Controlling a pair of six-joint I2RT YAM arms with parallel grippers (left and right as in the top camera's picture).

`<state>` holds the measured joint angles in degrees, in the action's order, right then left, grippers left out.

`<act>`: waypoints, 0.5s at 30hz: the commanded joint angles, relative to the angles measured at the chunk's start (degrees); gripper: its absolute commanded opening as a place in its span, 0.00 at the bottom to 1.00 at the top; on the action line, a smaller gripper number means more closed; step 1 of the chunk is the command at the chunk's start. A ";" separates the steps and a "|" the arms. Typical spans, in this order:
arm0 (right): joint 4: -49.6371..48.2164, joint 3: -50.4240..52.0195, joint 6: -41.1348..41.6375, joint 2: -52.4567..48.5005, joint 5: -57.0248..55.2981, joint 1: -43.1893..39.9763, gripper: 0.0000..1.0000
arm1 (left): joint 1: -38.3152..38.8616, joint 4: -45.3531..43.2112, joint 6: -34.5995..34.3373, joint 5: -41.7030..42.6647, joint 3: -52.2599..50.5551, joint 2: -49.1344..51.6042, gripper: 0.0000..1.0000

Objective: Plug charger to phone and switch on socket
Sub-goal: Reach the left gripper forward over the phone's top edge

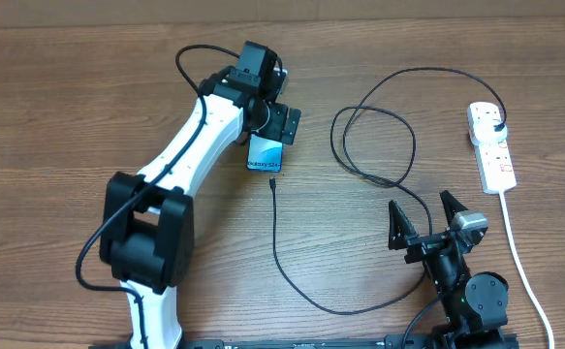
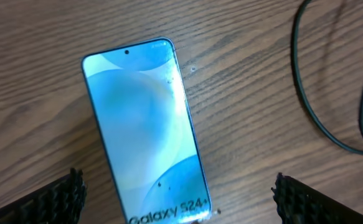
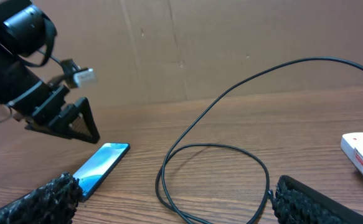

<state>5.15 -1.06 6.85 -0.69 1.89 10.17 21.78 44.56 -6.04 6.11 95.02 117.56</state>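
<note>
The phone (image 1: 265, 154) lies flat on the wooden table, its light-blue screen lit; it also shows in the left wrist view (image 2: 145, 130) and the right wrist view (image 3: 100, 165). My left gripper (image 1: 272, 131) hovers over its far end, open and empty, one finger on each side of the phone (image 2: 178, 182). The charger cable (image 1: 374, 145) loops across the table; its connector tip (image 1: 273, 182) lies just in front of the phone, apart from it. Its black plug (image 1: 496, 127) sits in the white socket strip (image 1: 495, 165). My right gripper (image 1: 425, 221) is open and empty (image 3: 175, 193) near the front.
The strip's white cord (image 1: 524, 262) runs down the right side toward the front edge. A cable loop (image 3: 212, 149) lies in front of my right gripper. A brown wall (image 3: 231, 43) stands behind the table.
</note>
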 commanded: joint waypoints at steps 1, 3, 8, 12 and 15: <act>-0.37 0.61 0.24 0.52 -0.79 -0.17 1.00 | 0.00 -1.18 -1.73 1.42 1.79 1.95 1.00; -0.37 0.61 0.24 0.52 -0.79 -0.17 1.00 | 0.00 -1.75 -1.70 1.42 1.79 2.58 1.00; -0.37 0.61 0.24 0.52 -0.79 -0.17 1.00 | 0.00 -2.64 -1.64 0.94 1.75 3.63 1.00; -0.37 0.61 0.24 0.52 -0.79 -0.17 1.00 | 0.00 -2.80 -0.39 -1.68 1.73 4.07 1.00; -0.37 0.61 0.24 0.52 -0.79 -0.17 1.00 | 0.02 -2.27 -1.01 -5.66 1.73 4.07 1.00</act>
<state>5.15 -1.06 6.81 -0.69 1.87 10.15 21.78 42.04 -7.07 4.71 95.09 120.57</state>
